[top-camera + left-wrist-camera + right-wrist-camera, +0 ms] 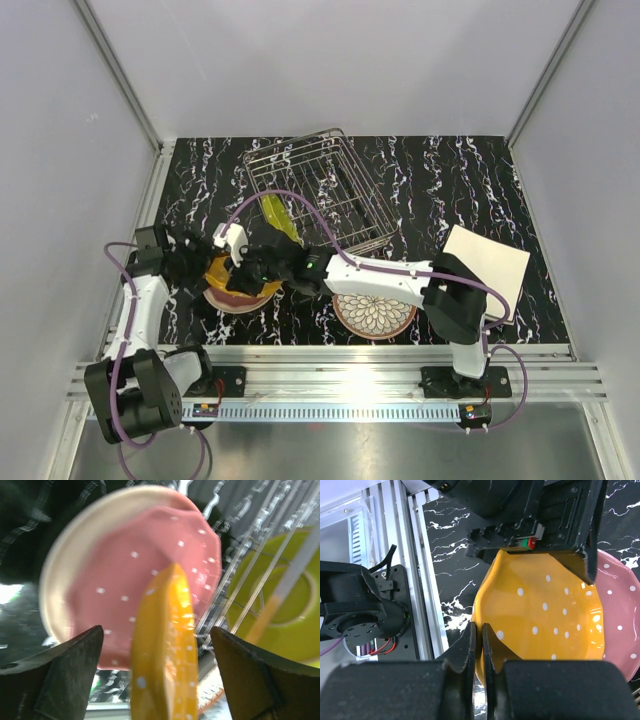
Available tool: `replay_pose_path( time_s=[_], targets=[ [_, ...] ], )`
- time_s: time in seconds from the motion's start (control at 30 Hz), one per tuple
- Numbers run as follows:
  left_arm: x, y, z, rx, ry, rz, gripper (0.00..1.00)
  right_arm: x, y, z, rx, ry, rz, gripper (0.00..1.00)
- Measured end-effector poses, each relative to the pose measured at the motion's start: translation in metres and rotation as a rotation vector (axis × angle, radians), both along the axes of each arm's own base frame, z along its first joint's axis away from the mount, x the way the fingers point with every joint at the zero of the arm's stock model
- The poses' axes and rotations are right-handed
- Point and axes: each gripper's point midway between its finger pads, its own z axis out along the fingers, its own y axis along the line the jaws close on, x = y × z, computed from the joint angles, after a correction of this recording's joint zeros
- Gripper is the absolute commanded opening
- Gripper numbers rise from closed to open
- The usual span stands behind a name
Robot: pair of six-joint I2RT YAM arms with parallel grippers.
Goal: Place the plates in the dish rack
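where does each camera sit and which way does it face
top external: above and behind the bases, looking down at the table; both arms show
left wrist: on the left arm, facing the dish rack; open left gripper straddles the orange plate
right wrist: on the right arm, facing the table's near edge; right gripper pinches that plate's rim
shared: both wrist views show the orange plate and pink plate

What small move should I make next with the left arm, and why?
Probably close the left gripper on the orange plate. Its open jaws straddle the plate's raised edge without touching, while the right gripper pinches the opposite rim, tilting it up over the pink plate.
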Motion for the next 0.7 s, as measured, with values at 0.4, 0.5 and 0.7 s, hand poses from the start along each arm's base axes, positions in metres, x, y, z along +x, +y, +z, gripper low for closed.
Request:
replay_pose_path(
  time_s=[0.4, 0.5, 0.7],
  targets=[
    [0.016, 0.0, 0.02, -0.035, -0.112, 0.036, 0.0, 0.007, -0.005, -0.002, -0.009, 0.015, -0.022, 0.08],
    [0.015, -0.001, 0.019, -0.036, -0.101, 0.036, 0.0, 0.006, -0.006, -0.004, -0.019, 0.021, -0.022, 0.37],
    [0.012, -0.002, 0.021, -0.036, -0.105, 0.033, 0.0, 0.005, -0.01, 0.01, -0.011, -0.037, -0.03, 0.9]
  ],
)
